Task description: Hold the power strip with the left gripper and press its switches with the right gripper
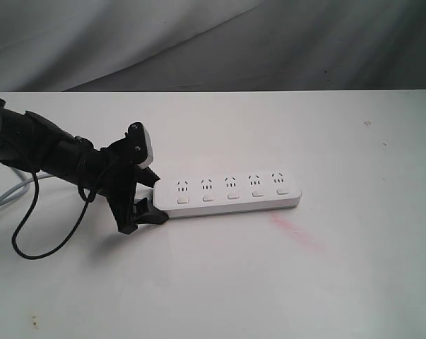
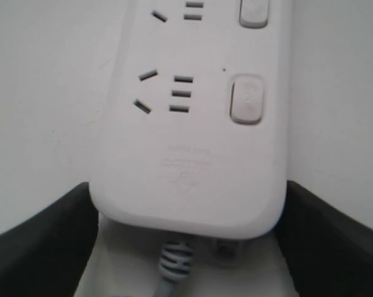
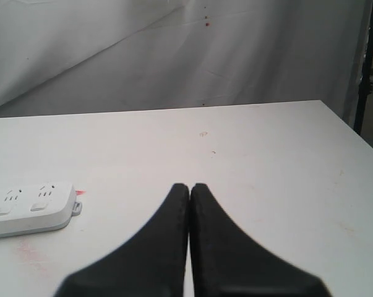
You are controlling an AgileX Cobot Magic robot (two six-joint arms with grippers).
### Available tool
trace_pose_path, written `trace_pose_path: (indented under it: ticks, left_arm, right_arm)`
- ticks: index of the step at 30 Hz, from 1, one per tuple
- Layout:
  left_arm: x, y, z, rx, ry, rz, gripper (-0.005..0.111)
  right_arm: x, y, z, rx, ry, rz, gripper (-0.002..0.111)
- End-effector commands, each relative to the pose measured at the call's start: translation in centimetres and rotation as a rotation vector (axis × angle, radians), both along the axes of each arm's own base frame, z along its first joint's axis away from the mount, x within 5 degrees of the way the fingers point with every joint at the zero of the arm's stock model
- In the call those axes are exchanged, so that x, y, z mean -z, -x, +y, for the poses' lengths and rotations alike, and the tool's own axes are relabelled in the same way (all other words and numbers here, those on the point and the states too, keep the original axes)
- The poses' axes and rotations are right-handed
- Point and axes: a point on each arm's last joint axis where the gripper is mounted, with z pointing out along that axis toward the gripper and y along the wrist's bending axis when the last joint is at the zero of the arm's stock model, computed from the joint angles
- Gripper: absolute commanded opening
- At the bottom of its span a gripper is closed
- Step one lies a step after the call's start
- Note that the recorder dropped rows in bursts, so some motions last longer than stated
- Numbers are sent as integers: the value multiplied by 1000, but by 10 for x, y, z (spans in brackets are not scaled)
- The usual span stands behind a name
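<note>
The left gripper (image 1: 155, 198) is closed around the cord end of the power strip (image 1: 242, 189). Its two black fingers (image 2: 44, 241) press against the strip's two long sides, and the rounded end sits between them. The gripper's arm comes in low from the tabletop's left edge, with a thin black cable (image 1: 29, 236) drooping from it in a loop onto the table (image 1: 354, 282). The grey-white cord (image 2: 174, 266) leaves the strip's end between the fingers, back toward the wrist.

The strip lies flat near the middle of the tabletop, a little toward the left edge. Its length runs roughly along the far edge, and the free end points to the right edge. Its switches (image 1: 232, 195) sit in a row on the near side of the sockets, with nothing touching them. A faint pink smear (image 1: 297, 236) marks the table just in front of the free end.

The right gripper (image 3: 190, 189) has its fingers pressed together, grips nothing, and is above bare tabletop, well apart from the strip's free end
</note>
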Motion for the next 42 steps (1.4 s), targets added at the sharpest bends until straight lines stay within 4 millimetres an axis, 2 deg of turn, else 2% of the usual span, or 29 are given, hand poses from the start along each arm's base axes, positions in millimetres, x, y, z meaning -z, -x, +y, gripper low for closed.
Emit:
trace_pose_path:
  ticks: [1,22,28,31,34,42]
  left_arm:
    - [1,0,-3,11,1,-2,60]
    - [1,0,-3,11,1,-2,60]
    - [1,0,-3,11,1,-2,60]
    - [1,0,-3,11,1,-2,60]
    - [1,0,-3,11,1,-2,60]
    - [1,0,-3,11,1,-2,60]
  right_arm:
    - [-2,0,0,0,-9,-7,0]
    - [-5,0,0,2,-14,-4,0]
    - [-53,12,-2,20,-17,-75,0]
    - [-80,10,-2,23,-18,-78,0]
    - [-103,-3,-2,22,-20,-40,0]
    - [-157,-61,-3,37,-21,131,0]
